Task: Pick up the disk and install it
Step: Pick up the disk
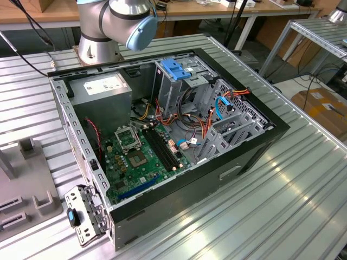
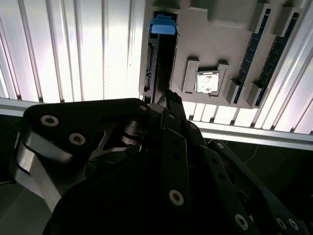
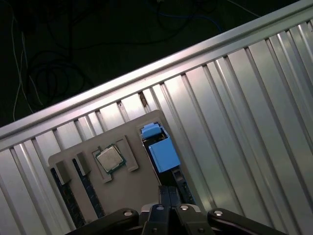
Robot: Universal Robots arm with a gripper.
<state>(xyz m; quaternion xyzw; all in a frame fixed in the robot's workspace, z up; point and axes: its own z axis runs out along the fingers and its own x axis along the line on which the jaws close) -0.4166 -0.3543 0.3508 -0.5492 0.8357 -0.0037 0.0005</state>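
In both wrist views the disk (image 3: 164,155) (image 2: 157,58) stands on edge in a slot of a grey holder tray (image 3: 132,191) (image 2: 215,39), a bright blue tab at one end. My gripper (image 3: 167,188) (image 2: 170,95) hangs over the middle of the disk. Its fingers are pressed together, shut, with nothing seen between them. I cannot tell whether they touch the disk. In the exterior view the open computer case (image 1: 255,146) lies on the table, with a grey drive cage (image 1: 173,86) under a blue latch (image 1: 174,69).
The holder tray also carries a processor chip (image 3: 111,159) (image 2: 207,82) and memory sticks (image 2: 252,54) in slots. It rests near the edge of the ribbed metal table (image 3: 234,98). Inside the case are the power-supply box (image 1: 103,89), motherboard (image 1: 138,160) and loose cables (image 1: 190,122).
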